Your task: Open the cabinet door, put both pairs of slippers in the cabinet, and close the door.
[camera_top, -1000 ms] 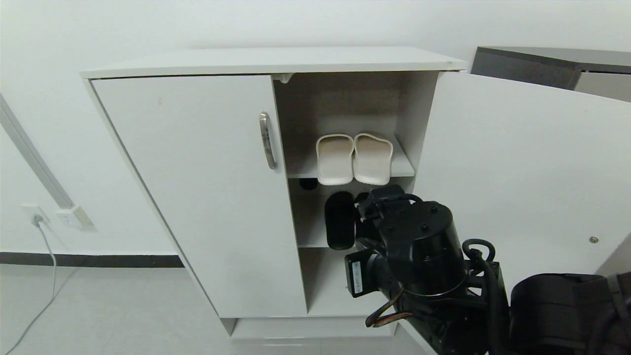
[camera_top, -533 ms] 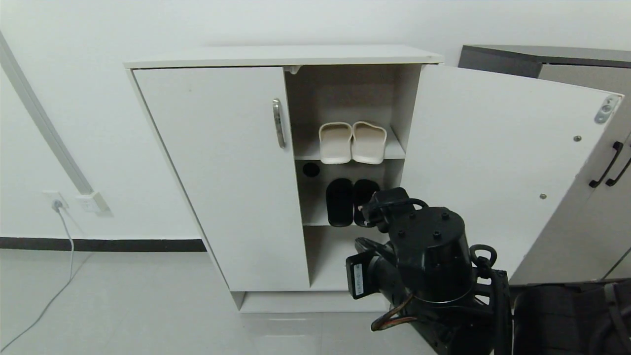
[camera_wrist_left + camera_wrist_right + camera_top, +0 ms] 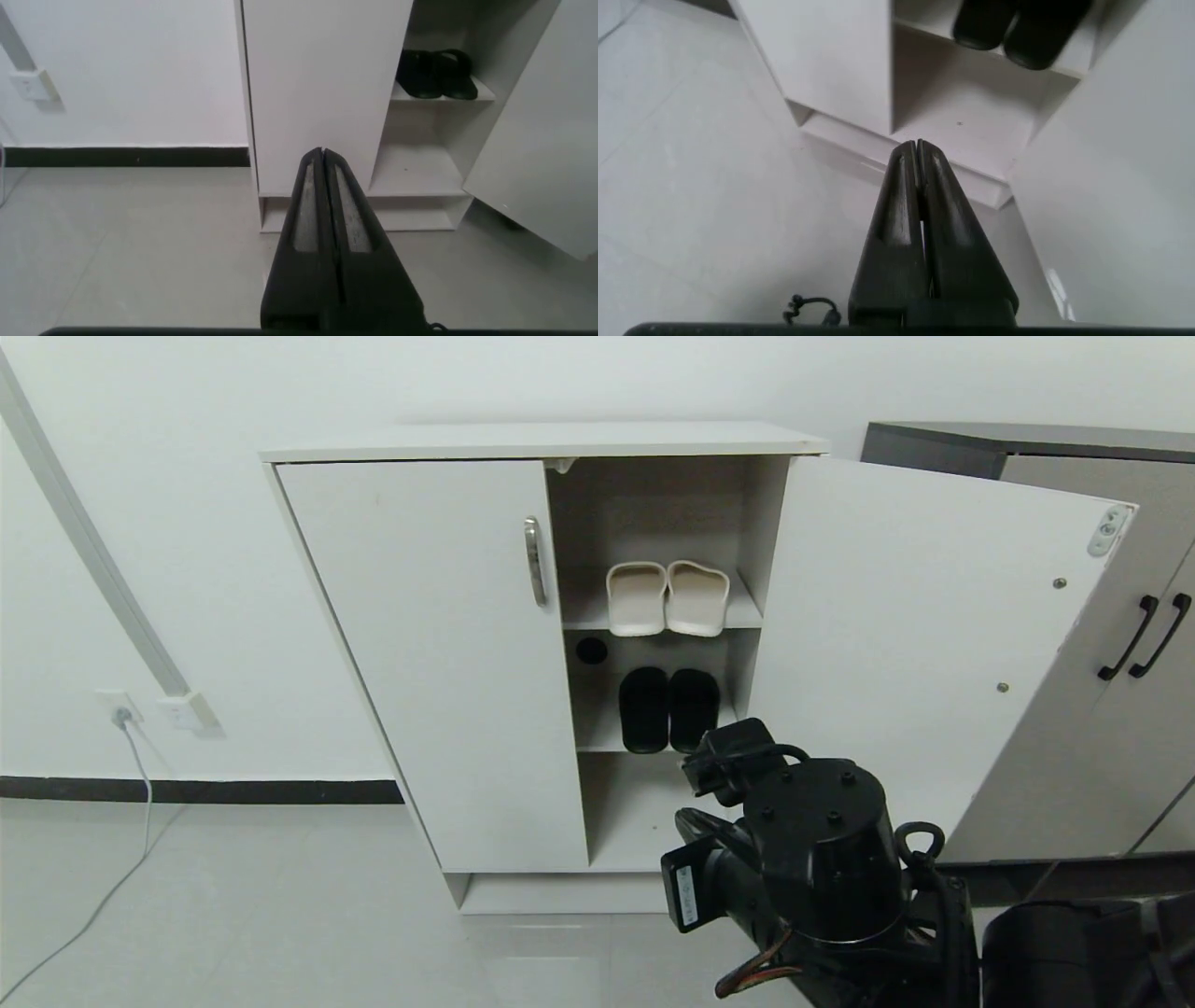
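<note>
The white cabinet [image 3: 420,644] stands against the wall with its left door shut and its right door [image 3: 934,644] swung wide open. A beige pair of slippers [image 3: 667,599] lies on the upper shelf. A black pair [image 3: 669,709] lies on the middle shelf, also seen as the black slippers [image 3: 437,75] and the black slippers [image 3: 1018,23]. My right gripper [image 3: 918,151] is shut and empty, held low over the floor in front of the bottom shelf [image 3: 971,112]. My left gripper [image 3: 322,154] is shut and empty, farther back, facing the shut left door.
A metal handle [image 3: 534,562] sits on the shut left door. A grey cabinet with black handles [image 3: 1141,637] stands just behind the open door. A wall socket with a cable [image 3: 121,714] is at the left. Tiled floor [image 3: 233,915] lies open in front.
The whole head view has shifted and the cabinet now looks smaller and farther off. The right arm sits lower against the cabinet, so the black slippers show in full.
</note>
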{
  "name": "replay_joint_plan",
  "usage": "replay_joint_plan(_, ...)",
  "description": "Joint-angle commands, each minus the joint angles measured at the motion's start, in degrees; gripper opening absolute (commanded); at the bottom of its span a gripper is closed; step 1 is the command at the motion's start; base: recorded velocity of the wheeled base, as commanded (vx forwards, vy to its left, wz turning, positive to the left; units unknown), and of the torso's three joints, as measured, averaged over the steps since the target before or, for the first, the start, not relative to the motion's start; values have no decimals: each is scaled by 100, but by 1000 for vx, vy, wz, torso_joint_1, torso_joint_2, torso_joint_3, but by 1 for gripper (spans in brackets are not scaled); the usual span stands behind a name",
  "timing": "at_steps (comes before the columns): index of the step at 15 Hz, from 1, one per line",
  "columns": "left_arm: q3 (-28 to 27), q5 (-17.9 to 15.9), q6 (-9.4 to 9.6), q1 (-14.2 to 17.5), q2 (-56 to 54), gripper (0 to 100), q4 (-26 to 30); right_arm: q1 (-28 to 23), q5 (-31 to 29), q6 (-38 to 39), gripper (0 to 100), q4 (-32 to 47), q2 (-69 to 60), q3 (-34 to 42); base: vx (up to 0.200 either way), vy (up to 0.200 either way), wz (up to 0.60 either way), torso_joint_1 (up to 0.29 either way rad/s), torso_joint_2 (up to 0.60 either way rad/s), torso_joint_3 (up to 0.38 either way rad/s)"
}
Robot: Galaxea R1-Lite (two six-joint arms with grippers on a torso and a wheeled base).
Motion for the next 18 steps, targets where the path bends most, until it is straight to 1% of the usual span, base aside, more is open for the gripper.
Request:
replay_joint_plan(1,0,4,-4,1,7,0,-1,-1,23,1,0,-1,33,10,0,0,0,0,0,0)
replay_joint_plan(13,0,4,-4,1,7,0,-1,-1,67,-8,0,-1,77,71,0,0,0,0,0,0)
replay_joint_plan(16,0,4,-4,1,7,0,-1,-9,67,-8,0,-1,77,80,0,0,0,4,-157,-284)
replay_joint_plan(18,0,4,-4,1,7,0,-1,-9,67,-8,0,-1,77,80,0,0,0,46,-422,-378)
